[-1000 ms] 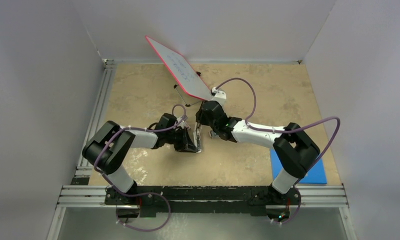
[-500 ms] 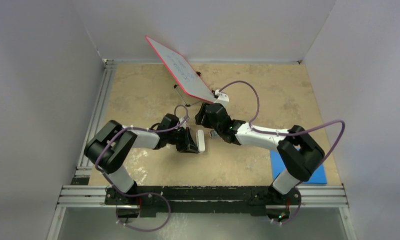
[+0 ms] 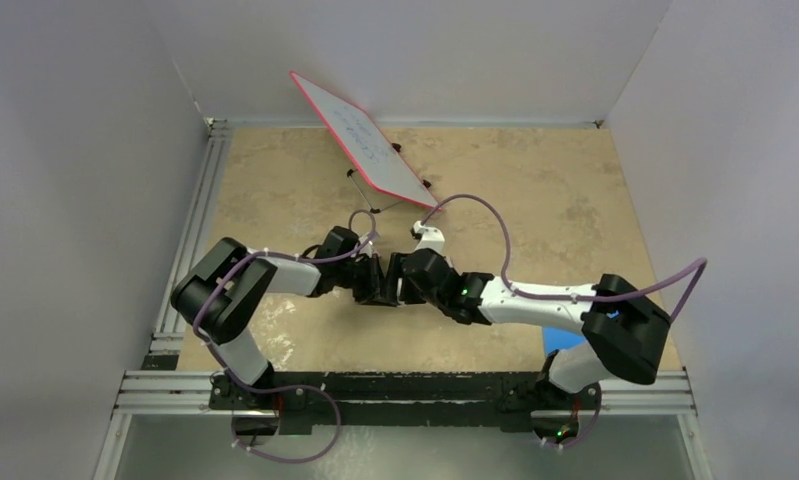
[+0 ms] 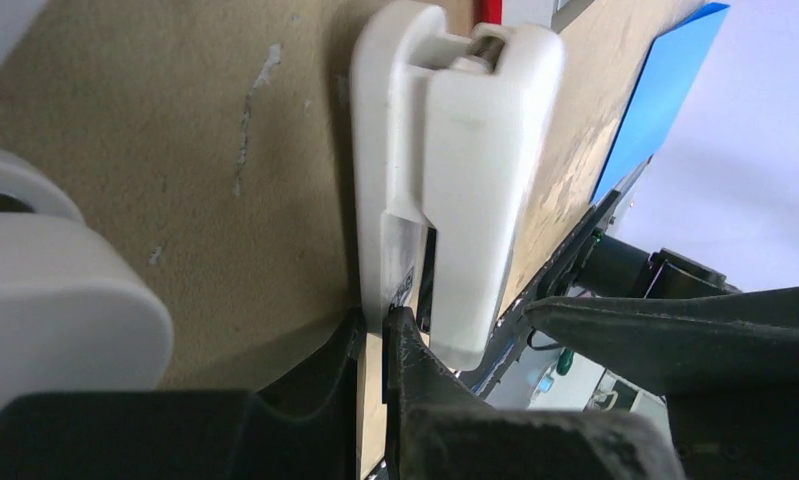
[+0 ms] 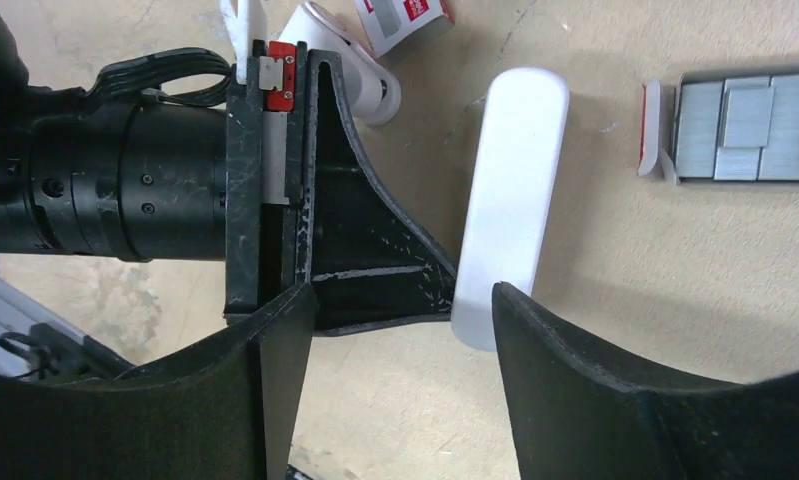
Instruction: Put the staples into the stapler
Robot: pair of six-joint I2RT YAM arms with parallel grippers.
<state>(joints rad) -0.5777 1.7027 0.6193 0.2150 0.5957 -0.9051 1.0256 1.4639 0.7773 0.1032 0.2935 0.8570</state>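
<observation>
Overhead view: even, diffuse light from above. I see only faint, soft-edged shadows on the table and no glare. Left wrist view: the stapler is very close, bright and slightly blurred, and the left gripper is dark and out of focus. Right wrist view: sharp, with a mild shadow beside the stapler.

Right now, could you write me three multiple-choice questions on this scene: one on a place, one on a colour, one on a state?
1. Where are the staples? A in the stapler; B in an open tray on the table; C in the right tool.
2. The whiteboard frame is: A red; B green; C black.
3. The right tool is: A open; B shut on the stapler; C shut on the tray.
Key: B, grey strips fill the tray beside the stapler; A, its rim shows red; A, its fingers stand apart, empty.
</observation>
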